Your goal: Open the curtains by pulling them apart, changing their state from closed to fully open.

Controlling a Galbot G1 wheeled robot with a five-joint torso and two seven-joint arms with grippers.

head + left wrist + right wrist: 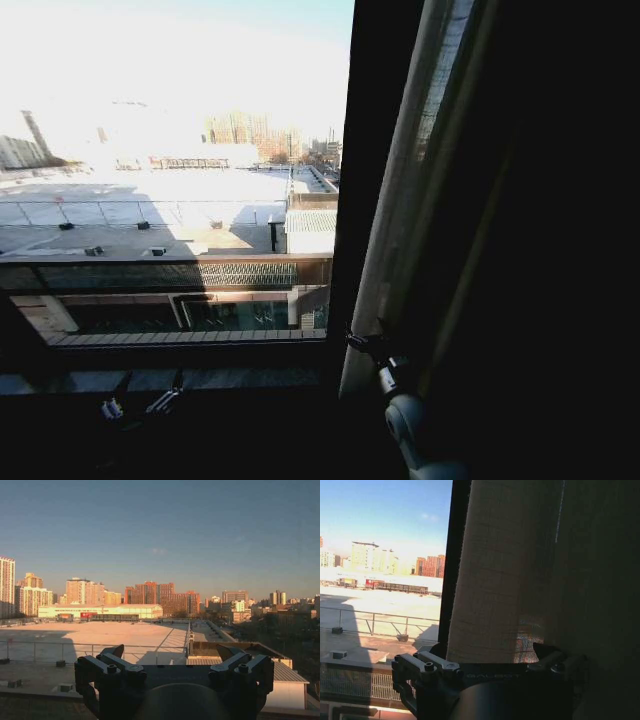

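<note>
Curtains (400, 230): bunched right of the black window frame bar (355, 170); bare glass to the left.
Right gripper (365, 340): at the curtain's lower edge, fingers spread wide, fabric between them.
Left gripper (140, 405): low by the sill, fingers wide apart, holding nothing.

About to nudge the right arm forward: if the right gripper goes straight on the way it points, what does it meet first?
Most likely the curtain: it hangs right before the open right gripper, bunched beside the black window frame. Depth is unclear, so contact may be immediate.
</note>
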